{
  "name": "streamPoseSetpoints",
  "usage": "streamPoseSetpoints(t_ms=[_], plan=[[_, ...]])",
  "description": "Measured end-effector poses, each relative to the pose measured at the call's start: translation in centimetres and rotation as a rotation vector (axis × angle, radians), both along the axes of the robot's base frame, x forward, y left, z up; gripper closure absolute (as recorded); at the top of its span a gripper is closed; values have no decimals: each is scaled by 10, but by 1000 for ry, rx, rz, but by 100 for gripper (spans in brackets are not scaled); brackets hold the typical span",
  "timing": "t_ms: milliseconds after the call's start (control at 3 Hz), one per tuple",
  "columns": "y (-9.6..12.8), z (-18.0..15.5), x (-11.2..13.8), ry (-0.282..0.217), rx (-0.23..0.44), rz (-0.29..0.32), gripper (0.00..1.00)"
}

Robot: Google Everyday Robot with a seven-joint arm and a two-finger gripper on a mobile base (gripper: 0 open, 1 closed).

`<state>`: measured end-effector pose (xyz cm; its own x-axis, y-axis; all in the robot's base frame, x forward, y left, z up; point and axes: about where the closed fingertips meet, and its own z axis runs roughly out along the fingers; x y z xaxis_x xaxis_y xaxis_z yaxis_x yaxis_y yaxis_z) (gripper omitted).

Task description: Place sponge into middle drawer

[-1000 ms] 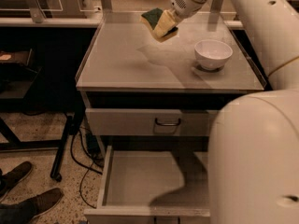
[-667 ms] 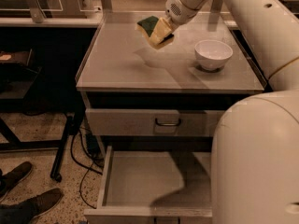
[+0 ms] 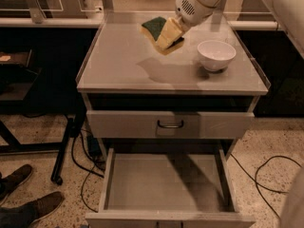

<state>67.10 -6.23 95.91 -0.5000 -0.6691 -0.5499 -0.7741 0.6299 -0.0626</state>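
1. Gripper [image 3: 173, 30]: set at 12 o'clock above the cabinet top [image 3: 118, 65], pinched onto the sponge [image 3: 159, 36], which is held aloft.
2. Middle drawer [image 3: 166, 184]: open at 6 o'clock, well apart from the sponge.
3. Risk: the soft foam may slip and be dropped early onto the top.
4. Risk: the white bowl [image 3: 216, 55], at the sponge's 3 o'clock, may be struck by the arm.
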Motion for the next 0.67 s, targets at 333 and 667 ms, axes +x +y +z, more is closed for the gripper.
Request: streamPoseSetpoints(t_ms=[333, 667], plan=[[-2, -21, -45, 73, -36, -28, 100], [-1, -36, -54, 104, -55, -23, 100]])
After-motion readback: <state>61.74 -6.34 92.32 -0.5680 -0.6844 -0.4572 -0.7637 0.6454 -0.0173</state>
